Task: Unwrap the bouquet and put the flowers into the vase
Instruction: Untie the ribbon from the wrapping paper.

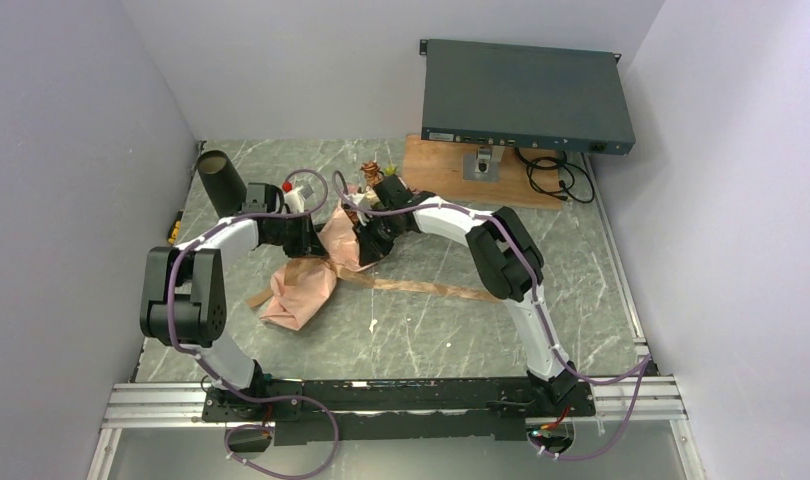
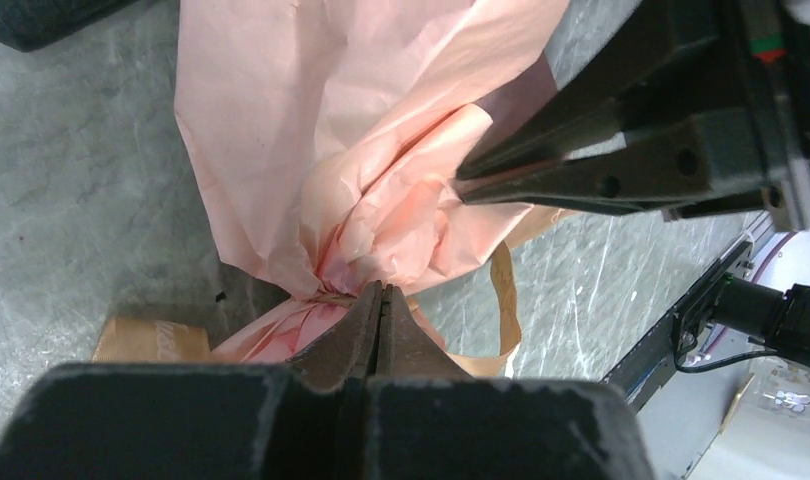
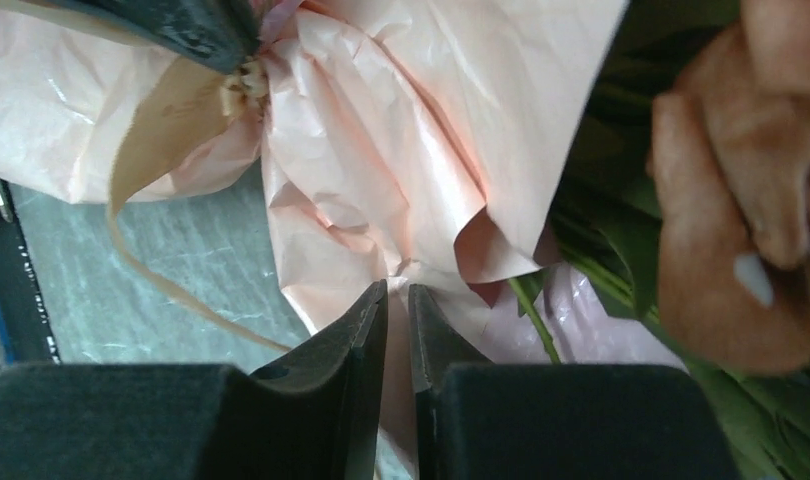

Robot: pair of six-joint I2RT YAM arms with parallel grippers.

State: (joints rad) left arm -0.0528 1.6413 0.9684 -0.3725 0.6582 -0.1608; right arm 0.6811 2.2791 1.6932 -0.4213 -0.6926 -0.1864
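The bouquet (image 1: 343,240) lies mid-table, its crinkled salmon-pink paper (image 1: 301,295) spreading toward the front left. A tan ribbon (image 1: 421,287) trails off to the right. My left gripper (image 2: 379,290) is shut on the tied neck where the ribbon knot (image 3: 243,85) cinches the paper. My right gripper (image 3: 398,288) stands with its jaws a narrow gap apart against a paper fold (image 3: 411,200), just beside the flowers: green stems (image 3: 601,250) and a rust rose (image 3: 751,200). The vase (image 1: 221,180), a black tube, stands at the back left behind the left arm.
A dark grey rack box (image 1: 526,95) sits on a wooden board (image 1: 441,170) at the back right, with black cables (image 1: 551,180) beside it. Walls close in on the left and right. The arms' mounting rail (image 1: 401,395) runs along the near edge.
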